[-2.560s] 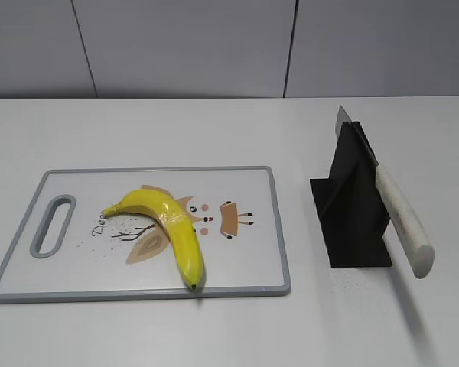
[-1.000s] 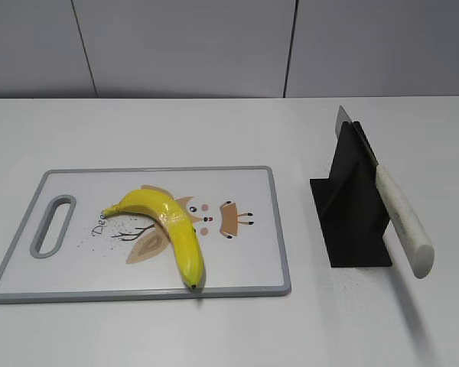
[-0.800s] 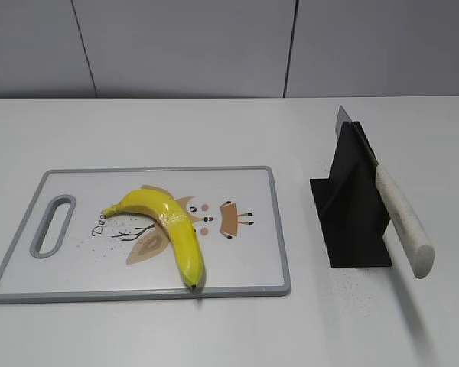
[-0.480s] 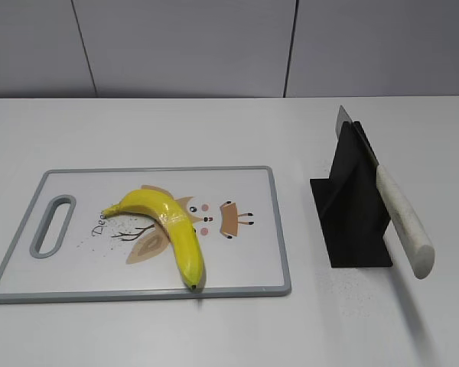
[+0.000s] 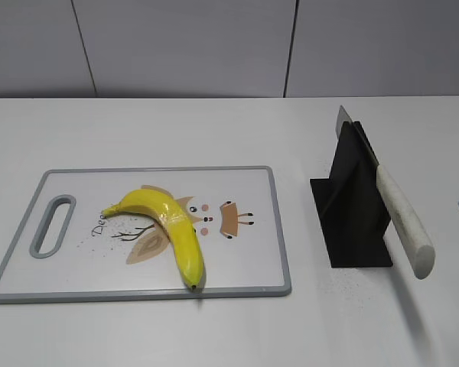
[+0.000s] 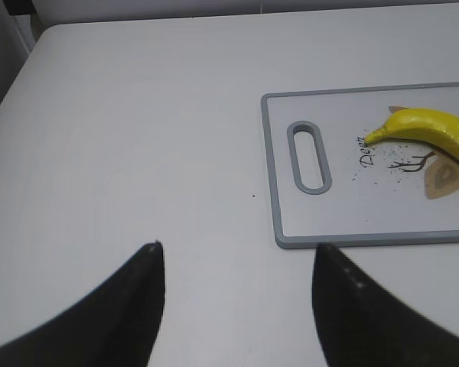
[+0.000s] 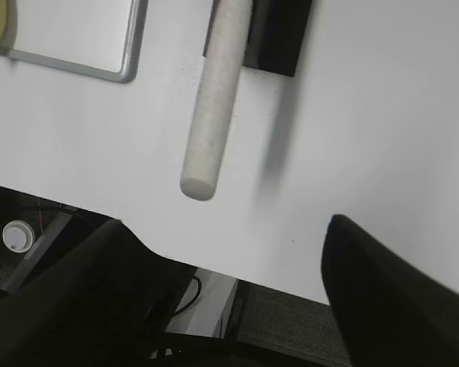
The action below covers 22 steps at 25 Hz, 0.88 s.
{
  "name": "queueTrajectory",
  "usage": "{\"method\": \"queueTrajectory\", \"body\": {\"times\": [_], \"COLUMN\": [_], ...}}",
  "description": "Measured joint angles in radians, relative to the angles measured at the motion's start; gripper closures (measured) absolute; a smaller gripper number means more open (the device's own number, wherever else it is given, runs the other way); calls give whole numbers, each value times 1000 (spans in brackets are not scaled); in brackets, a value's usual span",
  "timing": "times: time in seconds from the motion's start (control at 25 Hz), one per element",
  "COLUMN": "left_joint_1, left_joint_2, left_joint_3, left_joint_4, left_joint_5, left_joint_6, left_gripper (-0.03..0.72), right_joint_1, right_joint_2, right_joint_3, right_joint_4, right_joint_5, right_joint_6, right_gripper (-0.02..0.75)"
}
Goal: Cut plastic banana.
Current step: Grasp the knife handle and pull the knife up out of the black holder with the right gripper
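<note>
Table (image 5: 214, 329): white, bearing everything listed below.

Cutting board (image 5: 245, 275): white with a grey rim, lying flat in the left half of the exterior view, its handle slot at the 9 o'clock end. In my left wrist view it sits at 2 o'clock from my left gripper (image 6: 237, 306).

Knife stand (image 5: 352, 222): black, to the board's 3 o'clock, apart from it.

Knife (image 5: 402, 222): resting in the stand at a slant, blade tip toward 11 o'clock, pale handle pointing to 5 o'clock and overhanging the stand. In my right wrist view the handle runs down from 12 o'clock, its butt end free above the table.

Plastic banana (image 5: 172, 229): lying whole on the cutting board, left of centre, stem toward 9 o'clock, dark tip at 6 o'clock beside the board's near rim. No cut is visible.

My left gripper: jaws spread wide, holding nothing, hovering over bare table well apart from the board.

My right gripper (image 7: 222, 306): jaws spread wide, empty, near the knife handle but not touching it.

Judgement: the step in hand is fetching the knife; cutting has not begun. The next move calls for my right gripper to close squarely around the handle and draw it free along its slant, so the stand does not tip.
</note>
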<state>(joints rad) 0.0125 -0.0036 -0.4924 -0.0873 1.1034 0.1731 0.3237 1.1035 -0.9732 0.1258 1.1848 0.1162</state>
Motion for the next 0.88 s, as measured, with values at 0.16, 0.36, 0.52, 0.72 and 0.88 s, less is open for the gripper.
{"method": "queueTrajectory", "body": {"times": [0.16, 0.36, 0.52, 0.72, 0.88], "left_joint_1": [0, 0, 0, 0, 0], "left_joint_2": [0, 0, 0, 0, 0], "left_joint_3": [0, 0, 0, 0, 0], "left_joint_4": [0, 0, 0, 0, 0], "left_joint_5": [0, 0, 0, 0, 0], "left_joint_6": [0, 0, 0, 0, 0], "left_gripper": [96, 96, 96, 96, 96], "right_joint_1": [39, 107, 117, 117, 117], "right_joint_2": [124, 269, 376, 470, 531], "right_joint_3": [-72, -121, -131, -131, -132], "right_joint_4": [15, -11, -110, -138, -140], "right_joint_5": [-1, -14, -26, -76, -87], "right_joint_6": [4, 60, 159, 185, 186], "right_gripper": [148, 148, 148, 164, 230]}}
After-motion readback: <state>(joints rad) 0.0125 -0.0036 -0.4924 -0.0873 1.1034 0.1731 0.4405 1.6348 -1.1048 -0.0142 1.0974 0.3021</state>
